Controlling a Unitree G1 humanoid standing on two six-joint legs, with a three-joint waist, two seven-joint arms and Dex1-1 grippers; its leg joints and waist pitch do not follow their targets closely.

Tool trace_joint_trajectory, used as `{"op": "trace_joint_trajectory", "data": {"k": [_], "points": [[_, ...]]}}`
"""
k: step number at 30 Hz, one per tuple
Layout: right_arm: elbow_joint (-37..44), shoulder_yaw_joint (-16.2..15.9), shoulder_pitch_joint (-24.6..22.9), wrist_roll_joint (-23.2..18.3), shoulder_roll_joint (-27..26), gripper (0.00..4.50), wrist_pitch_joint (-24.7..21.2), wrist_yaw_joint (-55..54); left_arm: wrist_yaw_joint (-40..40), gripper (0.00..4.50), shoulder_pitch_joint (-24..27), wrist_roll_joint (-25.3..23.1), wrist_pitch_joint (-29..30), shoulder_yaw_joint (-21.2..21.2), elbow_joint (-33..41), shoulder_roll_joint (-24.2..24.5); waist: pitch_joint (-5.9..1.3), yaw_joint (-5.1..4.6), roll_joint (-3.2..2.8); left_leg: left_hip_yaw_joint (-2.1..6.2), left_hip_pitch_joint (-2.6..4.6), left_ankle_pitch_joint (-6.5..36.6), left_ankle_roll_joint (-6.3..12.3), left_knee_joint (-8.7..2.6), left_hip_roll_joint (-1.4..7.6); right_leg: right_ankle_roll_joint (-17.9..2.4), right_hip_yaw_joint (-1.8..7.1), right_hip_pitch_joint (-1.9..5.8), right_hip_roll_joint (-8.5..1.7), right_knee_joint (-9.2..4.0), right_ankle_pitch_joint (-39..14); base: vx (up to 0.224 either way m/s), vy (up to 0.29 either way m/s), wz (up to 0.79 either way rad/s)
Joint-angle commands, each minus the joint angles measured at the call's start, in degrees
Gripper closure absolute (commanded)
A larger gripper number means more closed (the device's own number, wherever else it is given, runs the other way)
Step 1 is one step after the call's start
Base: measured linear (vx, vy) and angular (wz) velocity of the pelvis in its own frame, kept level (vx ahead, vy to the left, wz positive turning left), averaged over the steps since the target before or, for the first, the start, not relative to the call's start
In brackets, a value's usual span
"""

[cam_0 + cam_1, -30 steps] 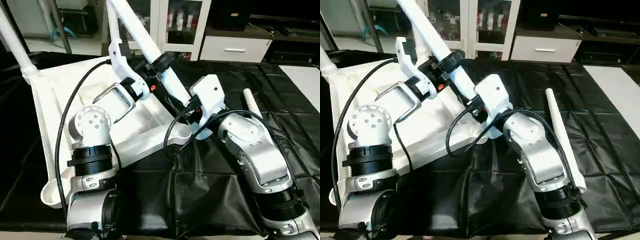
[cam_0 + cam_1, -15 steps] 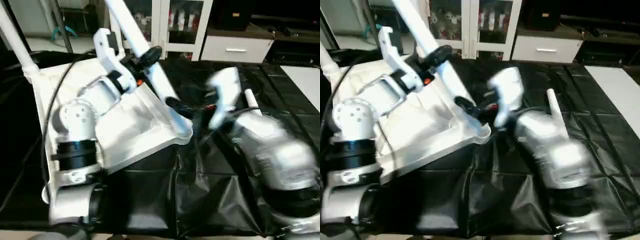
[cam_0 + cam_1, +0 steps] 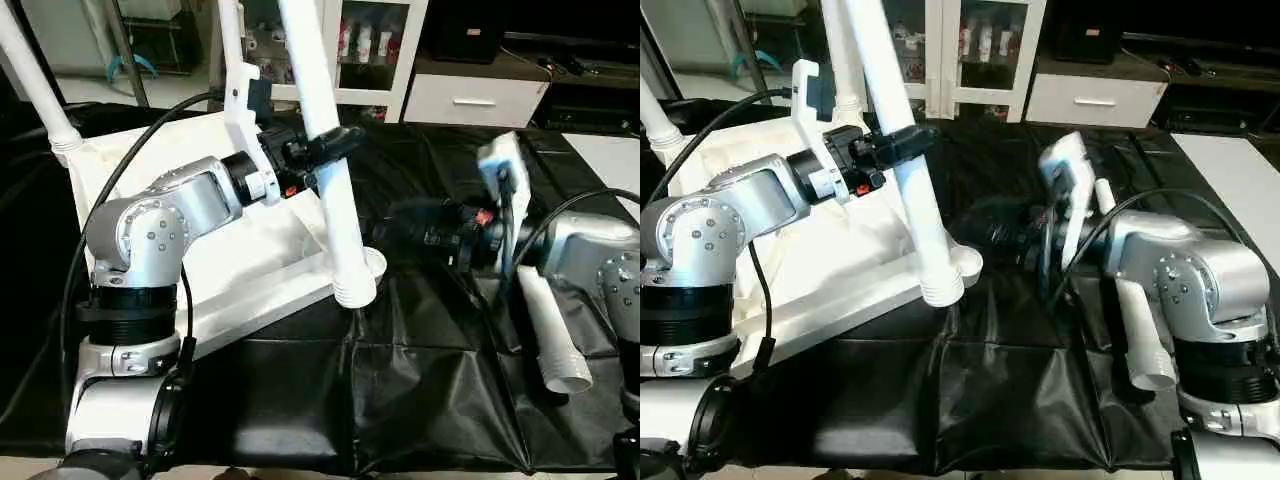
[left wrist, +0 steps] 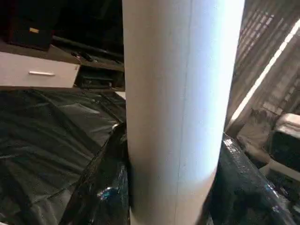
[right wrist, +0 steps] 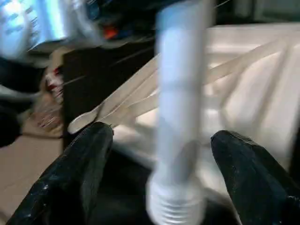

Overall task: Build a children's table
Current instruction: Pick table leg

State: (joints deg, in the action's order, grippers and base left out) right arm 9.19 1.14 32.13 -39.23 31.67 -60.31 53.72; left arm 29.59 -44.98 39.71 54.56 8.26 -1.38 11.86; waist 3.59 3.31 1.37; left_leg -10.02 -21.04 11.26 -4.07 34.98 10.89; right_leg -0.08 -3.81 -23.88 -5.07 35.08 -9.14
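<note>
Left gripper (image 3: 322,150) clamps the light, stiff, slick leg (image 3: 335,200) mid-shaft, right gripper (image 3: 990,235) spread open at 3 o'clock, holding nothing.

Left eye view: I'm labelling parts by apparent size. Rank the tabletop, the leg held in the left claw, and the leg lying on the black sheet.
1. Tabletop, though partly covered.
2. Held leg, nearer the camera.
3. Lying leg, partly hidden by the right arm, so unsure.

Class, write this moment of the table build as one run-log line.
left tool: shut on leg | leg end: free, near tabletop corner socket | right tool: open, beside leg | spare leg: on black sheet
</note>
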Motion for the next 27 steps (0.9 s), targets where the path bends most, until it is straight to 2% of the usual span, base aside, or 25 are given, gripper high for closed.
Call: {"op": "trace_joint_trajectory", "data": {"k": [1,3,4,5,7,10,13,17,21,23,26,27], "points": [[0.03,-2.74,0.55,1.33,-0.16,0.72,-1.02,-1.76,0.73,2.71,-1.41,-0.17,-0.51,-1.44,1.27,0.27,-4.45,0.25,0.64,0.11,0.30,5.44,1.66,-3.53,1.48,-11.98,2.25,3.73,-2.38,-3.83,-12.78,0.000,0.000,0.00],[-0.83,-3.84,0.85,2.86,-0.76,0.72,-0.95,-3.34,0.51,2.71,-1.59,-0.41,-0.60,-1.70,1.31,0.20,-4.39,0.21,0.51,0.12,0.24,5.45,0.87,-3.56,1.45,-11.73,2.28,3.59,-2.41,-3.86,-13.59,0.000,0.000,0.00],[-2.77,-4.96,1.74,4.99,-2.37,0.72,-1.27,-6.38,-0.09,2.71,-1.96,-1.16,-0.93,-2.22,1.33,0.21,-4.40,0.16,0.46,0.14,0.31,5.64,0.39,-3.58,1.46,-11.52,2.26,3.49,-2.39,-3.88,-14.04,0.000,0.000,0.00],[-3.56,-5.35,2.09,5.65,-3.17,0.72,-1.29,-7.49,-0.16,2.71,-2.09,-1.48,-1.09,-2.56,1.44,0.30,-4.41,0.03,0.60,0.15,0.21,5.75,0.00,-3.62,1.37,-11.21,2.23,3.56,-2.36,-3.94,-14.51,0.000,0.000,0.00],[-4.47,-6.38,2.39,6.80,-4.13,0.72,-0.76,-8.97,-0.67,2.71,-2.35,-1.83,-1.24,-2.80,1.62,0.23,-4.38,0.12,0.47,0.15,0.32,6.39,-0.50,-3.62,1.37,-10.80,2.25,3.48,-2.41,-3.99,-15.27,0.000,0.000,0.00],[-4.46,-7.79,2.13,7.98,-5.32,0.72,0.06,-10.53,-0.97,2.71,-2.67,-1.52,-1.12,-2.74,2.32,-0.10,-4.46,0.19,0.56,0.16,0.24,5.44,-0.57,-3.65,1.43,-10.70,2.32,3.56,-2.40,-3.70,-13.17,0.000,0.000,0.00],[-4.27,-8.31,1.98,7.94,-5.68,0.72,0.06,-10.73,-0.36,2.71,-2.72,-0.99,-1.05,-2.91,2.78,-0.10,-4.52,0.27,0.50,0.14,0.18,4.47,-0.15,-3.62,1.42,-11.43,2.32,3.66,-2.35,-3.44,-10.87,0.000,0.000,0.00],[-4.60,-8.69,2.25,7.99,-6.12,0.72,0.48,-10.24,2.97,2.71,-2.51,0.32,-1.42,-3.98,3.92,0.40,-4.38,0.29,0.63,0.08,0.17,5.48,-0.21,-3.68,1.40,-11.19,2.37,3.65,-2.43,-3.66,-12.30,0.000,0.000,0.00],[-2.72,-8.10,1.52,6.51,-4.54,0.72,3.59,-5.65,8.24,2.71,-1.88,2.15,-0.99,-5.37,5.84,2.55,-4.39,0.40,0.52,0.12,0.28,6.43,-0.43,-3.70,1.48,-10.70,2.36,3.61,-2.53,-3.64,-13.60,0.000,0.000,0.00],[-1.55,-7.89,1.09,5.29,-3.43,0.72,4.09,-3.02,10.87,2.71,-1.85,2.23,-1.77,-6.13,5.96,3.41,-4.28,0.34,0.26,0.14,0.26,6.50,-0.21,-3.75,1.47,-10.75,2.36,3.60,-2.37,-3.65,-13.08,0.000,0.000,0.00],[-0.43,-8.39,0.78,4.45,-2.03,0.72,4.13,-0.48,13.22,2.71,-2.02,2.00,-2.44,-6.99,6.11,4.33,-4.29,0.26,0.33,0.11,0.34,6.76,0.07,-3.74,1.48,-10.95,2.37,3.59,-2.34,-3.69,-13.03,0.000,0.000,0.00],[-0.03,-8.71,0.67,4.31,-1.52,0.72,4.09,0.36,14.10,2.71,-2.23,2.06,-2.62,-7.20,6.24,4.57,-4.31,0.25,0.15,0.11,0.32,6.84,-0.02,-3.72,1.47,-11.08,2.39,3.62,-2.34,-3.72,-13.04,0.000,0.000,0.00]]}}
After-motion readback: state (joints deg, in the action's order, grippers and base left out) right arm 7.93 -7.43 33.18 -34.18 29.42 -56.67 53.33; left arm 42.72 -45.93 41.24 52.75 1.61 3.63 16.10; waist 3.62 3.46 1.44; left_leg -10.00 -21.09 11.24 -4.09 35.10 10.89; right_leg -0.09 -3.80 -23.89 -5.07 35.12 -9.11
